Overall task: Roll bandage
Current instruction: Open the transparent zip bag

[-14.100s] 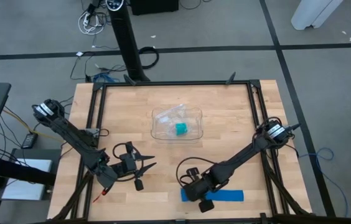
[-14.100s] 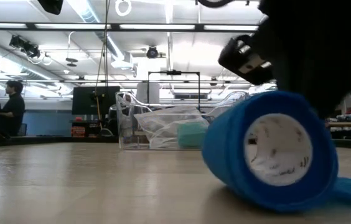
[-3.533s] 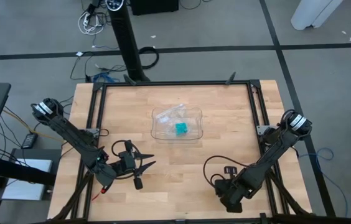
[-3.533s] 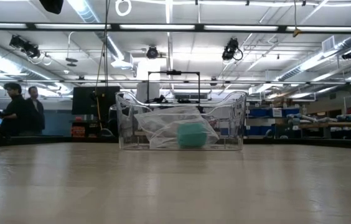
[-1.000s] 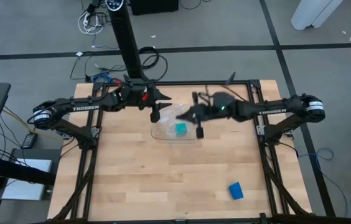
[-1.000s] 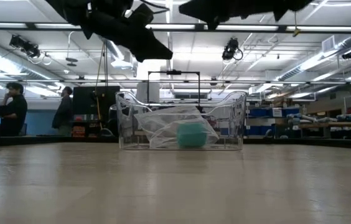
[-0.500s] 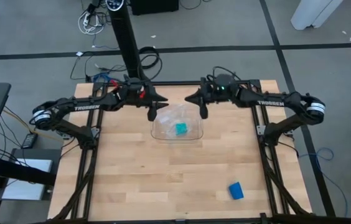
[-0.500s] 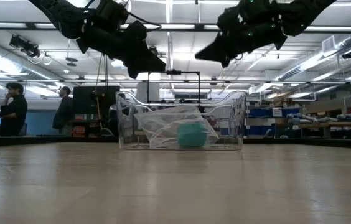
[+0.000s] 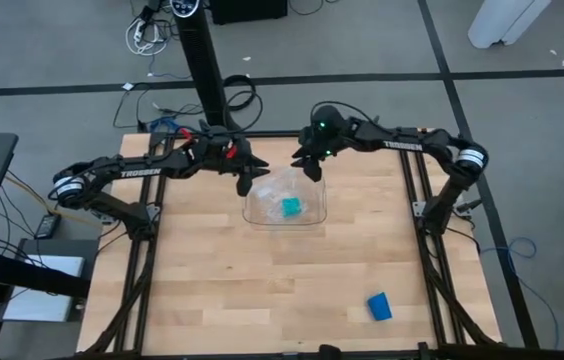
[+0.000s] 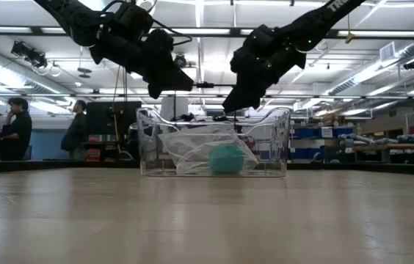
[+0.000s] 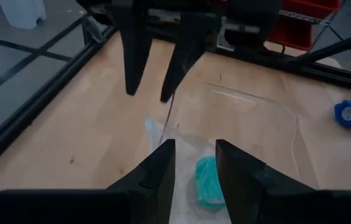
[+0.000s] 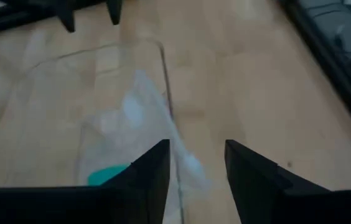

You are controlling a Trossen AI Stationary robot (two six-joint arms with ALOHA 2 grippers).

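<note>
The bandage point(image 9: 379, 306) is a small compact blue roll lying on the wooden table near its front right corner; it also shows in the left wrist view point(image 11: 350, 114). Both grippers hang in the air far from it, over the far side of the clear plastic tray point(image 9: 314, 216). My left gripper point(image 9: 247, 180) hovers above the tray's far left corner, open point(image 11: 195, 155). My right gripper point(image 9: 309, 165) hovers above the tray's far right corner, open point(image 12: 197, 155). Neither has anything between its fingers.
The tray point(image 10: 277, 139) stands at the table's far middle and holds a teal-green block point(image 9: 289, 207) and crumpled clear plastic point(image 9: 274, 185). A black frame point(image 9: 414, 180) runs around the table. People point(image 10: 12, 132) stand in the room beyond.
My right gripper has risen from beside the bandage near the table's front edge and moved a long way toward the far edge, ending over the tray's far right corner. The bandage roll was partly unrolled near the front middle and now lies compact, nearer the front right corner.
</note>
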